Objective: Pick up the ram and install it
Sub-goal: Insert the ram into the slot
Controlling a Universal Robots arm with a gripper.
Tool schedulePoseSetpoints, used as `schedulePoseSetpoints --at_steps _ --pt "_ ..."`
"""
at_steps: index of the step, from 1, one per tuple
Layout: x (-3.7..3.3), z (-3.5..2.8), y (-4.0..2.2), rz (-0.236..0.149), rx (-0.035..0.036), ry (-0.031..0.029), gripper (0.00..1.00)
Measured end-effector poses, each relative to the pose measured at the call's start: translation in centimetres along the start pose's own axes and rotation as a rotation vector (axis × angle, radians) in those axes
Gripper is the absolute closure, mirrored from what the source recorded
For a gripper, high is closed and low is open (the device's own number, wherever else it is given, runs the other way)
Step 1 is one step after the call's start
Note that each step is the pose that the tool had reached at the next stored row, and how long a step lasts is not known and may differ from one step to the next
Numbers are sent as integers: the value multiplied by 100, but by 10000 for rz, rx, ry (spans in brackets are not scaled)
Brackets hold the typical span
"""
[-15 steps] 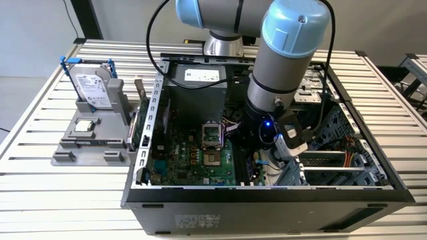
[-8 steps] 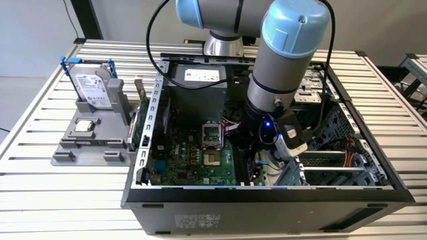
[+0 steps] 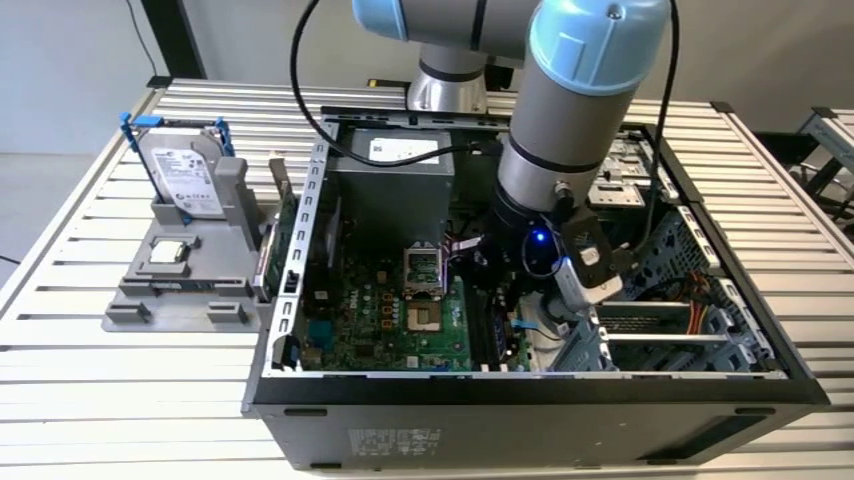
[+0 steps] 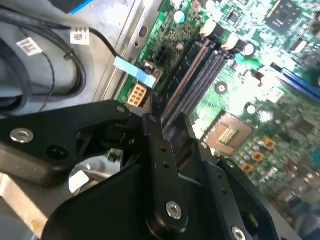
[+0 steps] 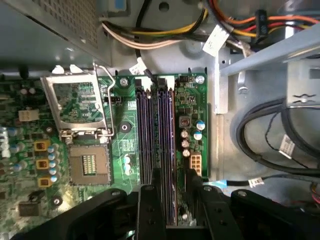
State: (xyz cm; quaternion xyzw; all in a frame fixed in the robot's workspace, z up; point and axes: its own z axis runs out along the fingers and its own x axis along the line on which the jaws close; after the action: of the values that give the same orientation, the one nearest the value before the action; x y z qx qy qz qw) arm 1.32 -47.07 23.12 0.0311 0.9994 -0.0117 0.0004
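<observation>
Arm: you've got one, gripper (image 3: 514,300) down inside the open case (image 3: 534,385).
Claw: open over the ram (image 5: 167,200) slots.
Ram: one, outside on the stand.
Slots: four.
Hard drive (image 3: 187,175): one, outside on the stand.

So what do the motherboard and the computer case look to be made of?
Motherboard: green glossy circuit laminate, judging by its solder points and mounted chips. Computer case: likely sheet metal, painted black outside and bare grey inside, with thin folded edges and punched holes.

Grey arm (image 3: 561,110), pale-blue joint caps
</observation>
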Motion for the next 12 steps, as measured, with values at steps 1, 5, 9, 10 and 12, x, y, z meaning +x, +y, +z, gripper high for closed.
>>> schedulePoseSetpoints --at_steps 1,5,9,10,12 --pt "0 -45 -1 1 -4 0 0" --pt "-1 -202 -4 16 -2 0 0" --pt "-1 -205 -4 17 -23 0 0" --pt "-1 -206 -4 17 -23 0 100" --pt "0 -207 -4 18 -22 0 100"
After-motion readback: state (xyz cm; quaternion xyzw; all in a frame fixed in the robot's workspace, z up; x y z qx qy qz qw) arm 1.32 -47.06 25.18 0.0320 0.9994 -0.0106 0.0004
